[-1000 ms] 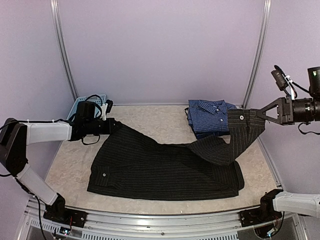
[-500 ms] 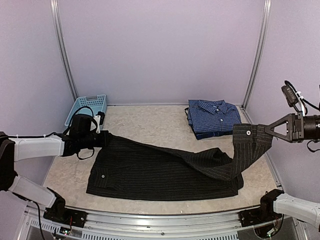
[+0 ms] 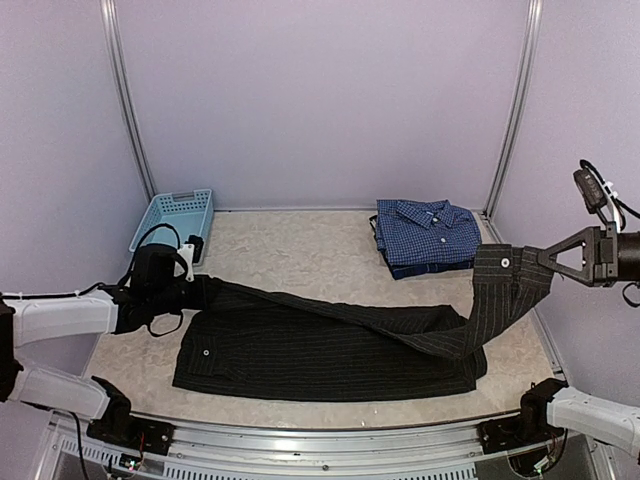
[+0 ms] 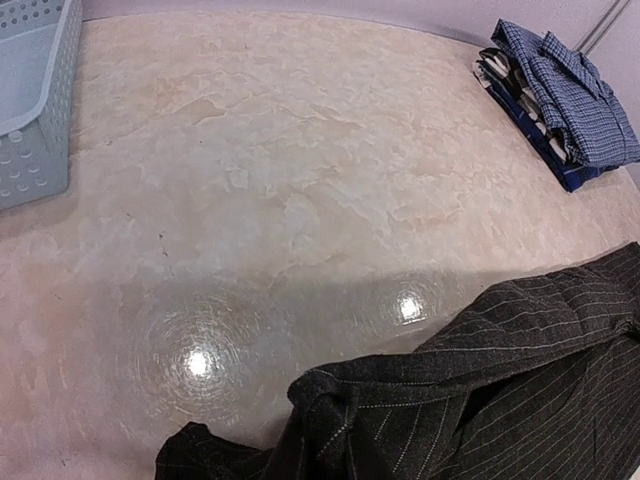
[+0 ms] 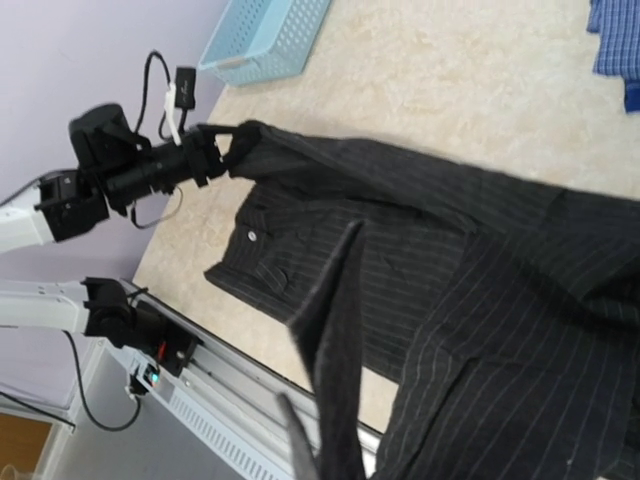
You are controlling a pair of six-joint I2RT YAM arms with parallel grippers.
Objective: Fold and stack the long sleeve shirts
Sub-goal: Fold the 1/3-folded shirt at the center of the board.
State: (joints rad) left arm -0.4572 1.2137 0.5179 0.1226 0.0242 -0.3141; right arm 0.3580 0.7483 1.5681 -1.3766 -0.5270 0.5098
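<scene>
**Item.** The black shirt is lying spread on the table, in front of and left of the folded blue check shirt. One edge of the black cloth is rising off the flat body as a taut ridge. It is running from well left of the blue check shirt to just right of it.

**Grips.** The right gripper is clamping the ridge's buttoned end in the air, just beside the blue check shirt's near right corner. The left gripper is pinching the opposite end, far left of the blue check shirt and low over the table.

**Judgement.** The step in hand is probably a lengthwise fold of the black shirt. To do it well, both ends should be travelling together with the cloth drawn tight, so that the fold is landing straight and no slack is bunching (the draped loop below the right gripper looks the likeliest trouble spot).

**Views.** The right wrist view is showing the cloth peaking into the left gripper's tips. The left wrist view is showing the dark fingertips in crumpled cloth at its lower edge. It is also showing lamp glare and the basket, far left of the blue check shirt.
</scene>
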